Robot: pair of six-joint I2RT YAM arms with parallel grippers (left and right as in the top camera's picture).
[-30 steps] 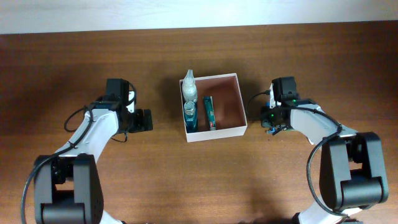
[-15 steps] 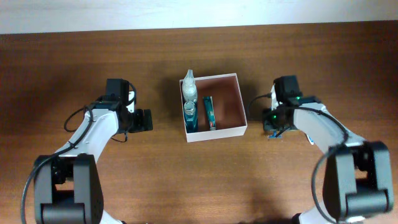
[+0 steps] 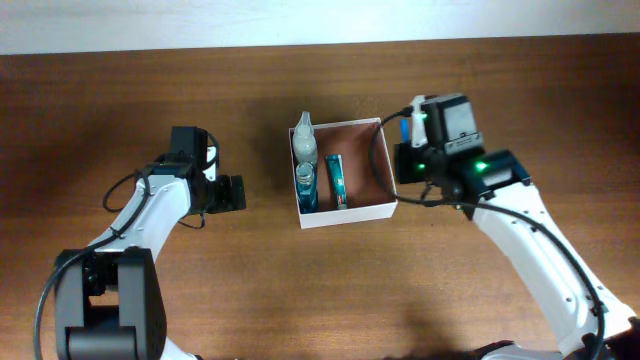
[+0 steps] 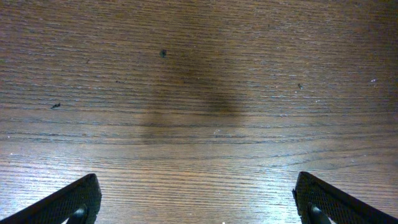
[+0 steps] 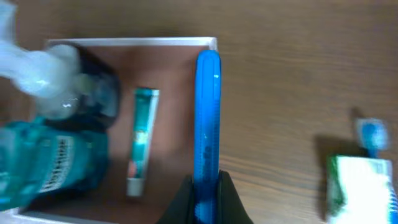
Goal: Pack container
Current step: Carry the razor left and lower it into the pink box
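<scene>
At the left, the left tool (image 3: 232, 193) is where it was one second ago. It hovers low over the bare bench (image 4: 199, 74). The left wrist view shows its two fingertips wide apart with nothing between them, so it is released. It is well apart from the container (image 3: 350, 215), which stands in the middle of the bench, and it blocks nothing.

Inside the container the left side is already taken. A pale bottle (image 3: 304, 140) and a teal mouthwash bottle (image 3: 306, 186) lie along the left wall, and a toothpaste tube (image 3: 337, 181) lies just beside them. None of these has moved. The right half of the floor is bare, between the tube and the right wall.

The change is at the right. The right arm was low beside the container, and it has now risen and come toward the right wall. The right tool (image 5: 204, 200) is clenched on a long blue stick (image 5: 208, 112), probably a toothbrush. The stick runs along the right wall, over it or just outside it; I cannot tell which.

I judge that the carrying is nearly done and the placing remains. A small shift to the left would bring the stick over the free half. The thin wall is the edge to watch, because the stick could land on the rim. Further right, a white-green packet (image 5: 357, 183) lies on the bench, well apart.
</scene>
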